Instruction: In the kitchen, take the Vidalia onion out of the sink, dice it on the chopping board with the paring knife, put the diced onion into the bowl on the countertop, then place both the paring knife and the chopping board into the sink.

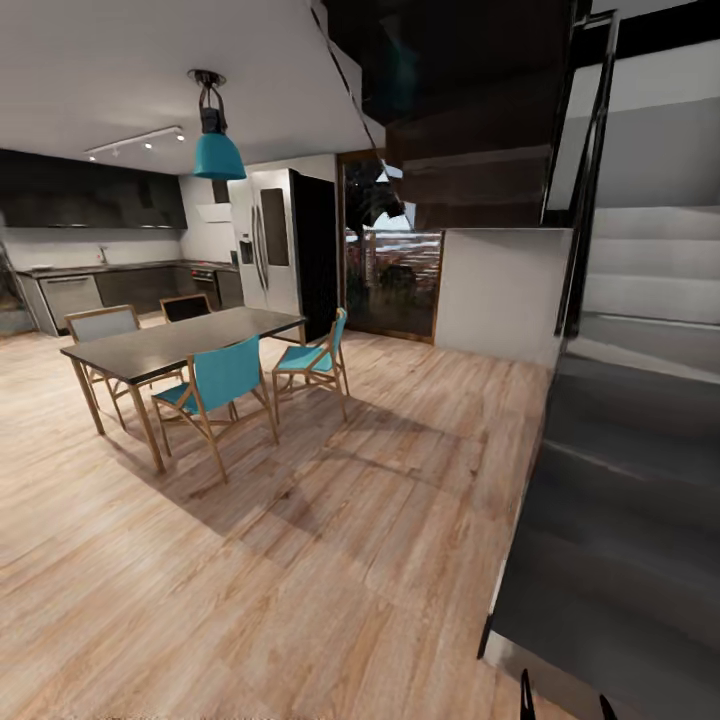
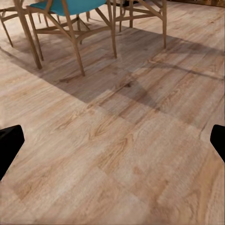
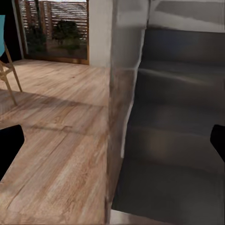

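Even daylight; table casts soft floor shadow; renders slightly blurred.

The countertop is a dark strip running along the far kitchen wall, over dark grey cabinets, well beyond the dining table. A thin tap stands near its left part, too small to make out clearly. Whether anything lies on the counter cannot be told from here.

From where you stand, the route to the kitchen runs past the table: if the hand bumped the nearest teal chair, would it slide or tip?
The nearest teal chair probably slides: the wooden floor looks smooth. Its thin splayed legs suggest it is light, yet hard to tip.
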